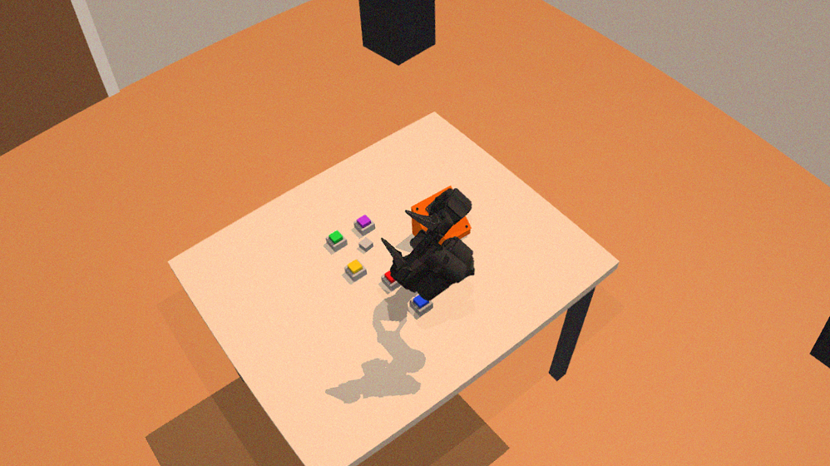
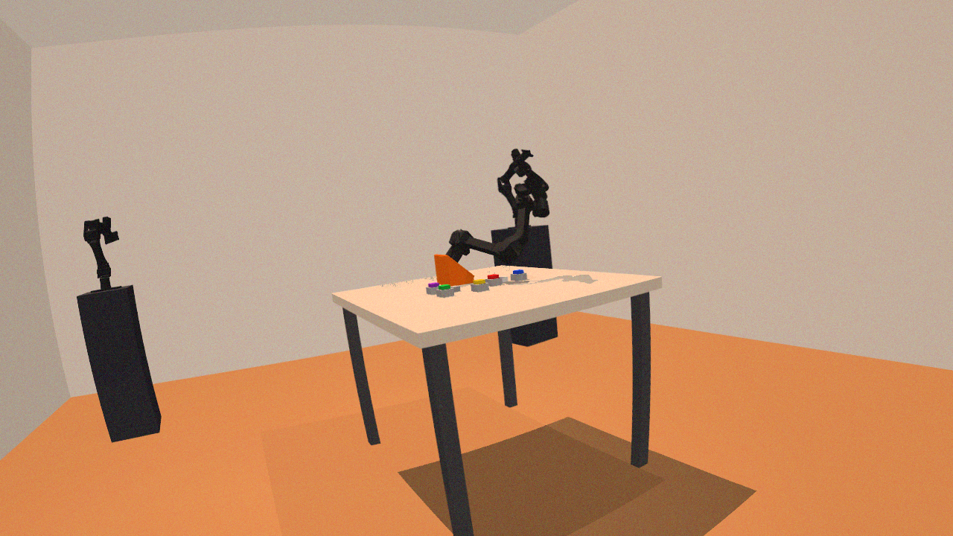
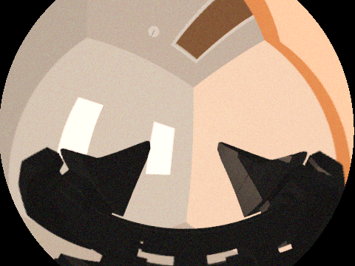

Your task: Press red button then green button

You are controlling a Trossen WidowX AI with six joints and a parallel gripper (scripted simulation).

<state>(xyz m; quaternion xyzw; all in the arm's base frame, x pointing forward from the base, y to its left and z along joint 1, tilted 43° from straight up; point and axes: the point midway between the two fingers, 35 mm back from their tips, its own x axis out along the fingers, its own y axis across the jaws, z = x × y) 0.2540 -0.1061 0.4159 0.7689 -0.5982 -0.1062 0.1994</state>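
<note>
Five push-buttons sit on the pale desk in the top view: green button, purple button, yellow button, red button half under the dark arm, and blue button. A small grey block lies between the purple and yellow ones. The arm's shadow falls across the desk toward its near edge. An orange floor surrounds the desk, with a brown door in the grey wall and two dark pillars.

From the exterior view, the hand is raised high above the desk, well apart from every button; the red button stands right of the green button, beside the orange base plate. A second dark pillar carries another small black robot arm at the left.

Through the wrist view, the hand points at walls and ceiling, fingers spread wide, nothing between them.
</note>
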